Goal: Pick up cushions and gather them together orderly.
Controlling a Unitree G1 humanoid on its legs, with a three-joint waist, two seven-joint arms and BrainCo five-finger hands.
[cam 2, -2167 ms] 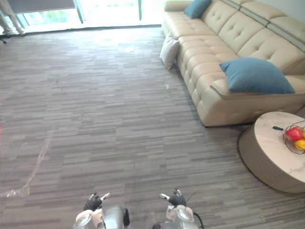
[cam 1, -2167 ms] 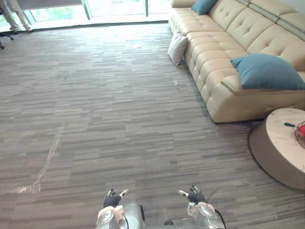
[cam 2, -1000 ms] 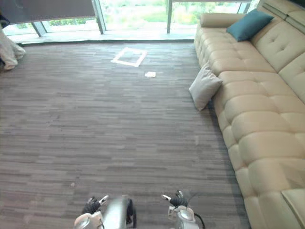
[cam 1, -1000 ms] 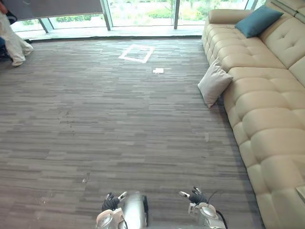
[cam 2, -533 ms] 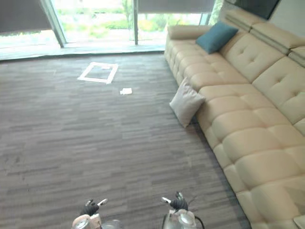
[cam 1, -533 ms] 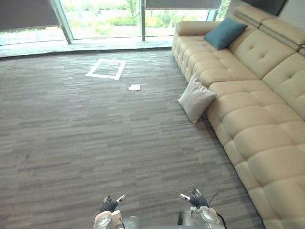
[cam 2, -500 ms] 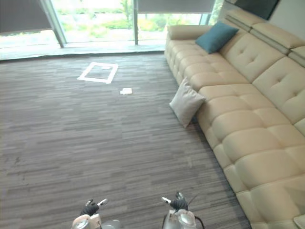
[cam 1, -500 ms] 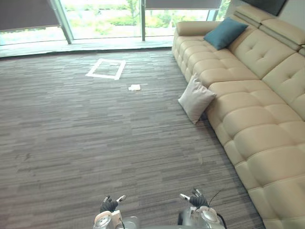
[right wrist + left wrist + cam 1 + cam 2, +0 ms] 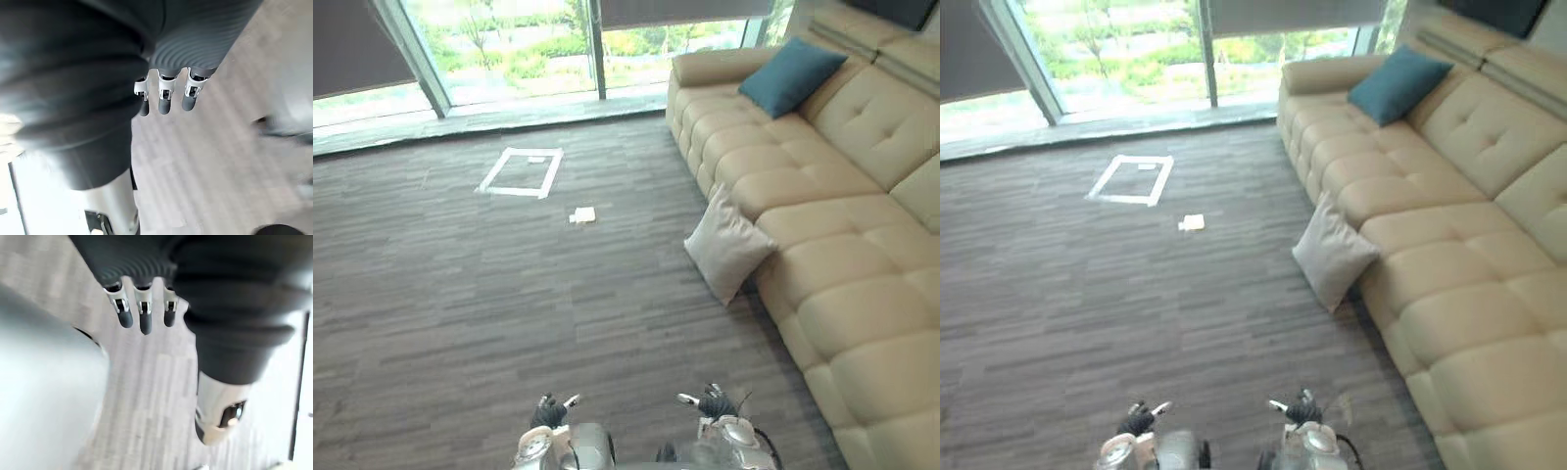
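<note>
Beige cushion (image 9: 728, 245): on the carpet (image 9: 489, 304), propped against the front of the cream sofa (image 9: 842, 206).
Teal cushion (image 9: 792, 76): on the sofa seat by the far armrest, well apart from the beige one.
Left hand (image 9: 549, 413), right hand (image 9: 713, 402): high over the carpet, fingers loosely extended, both empty.

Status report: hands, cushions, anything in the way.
Left hand, right hand open, holding nothing. Beige cushion on carpet against sofa; teal cushion on sofa's far end. Paper scrap on carpet, left of the path.
</note>
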